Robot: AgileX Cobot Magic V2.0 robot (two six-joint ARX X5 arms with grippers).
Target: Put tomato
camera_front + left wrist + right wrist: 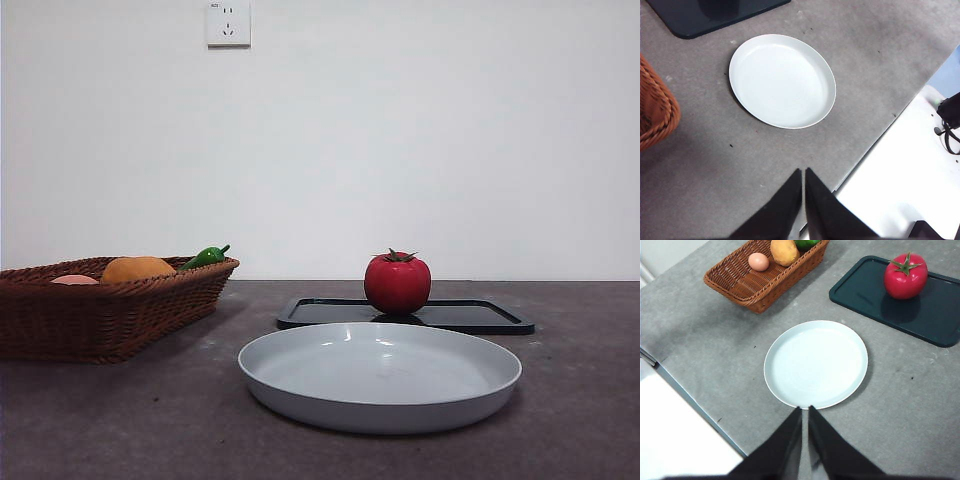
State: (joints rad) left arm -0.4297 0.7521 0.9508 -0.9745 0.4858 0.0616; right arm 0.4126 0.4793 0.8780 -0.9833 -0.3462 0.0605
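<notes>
The right gripper (804, 412) hangs high over the near edge of the table with its jaws pressed together and nothing between them. The left gripper (803, 175) waits the same way on its own side, clenched on nothing.

Straight ahead of the right gripper and just beyond its tips lies the plate (790, 347), white and bare. Further out, past the plate and off to one side, sits the dark tray (920, 315), and the tomato (905, 275) stands upright on it with its green stalk end up, well apart from both grippers. From the front camera the tomato (397, 283) shows on the tray (480, 318) behind the plate (300, 385).

So the task looks unstarted: neither arm has reached for the tomato yet. Which place it should go to is not stated; the bare plate seems the likely target. The right arm appears better placed, since only its camera shows the tomato. The next move calls for parting the jaws wide, travelling out over the plate to the tray, and coming down around the tomato's round, glossy sides, which may slip.

Away on the other side of the plate is the wicker basket (747, 285), holding an egg (758, 261), an orange fruit (784, 251) and something green (805, 243).
</notes>
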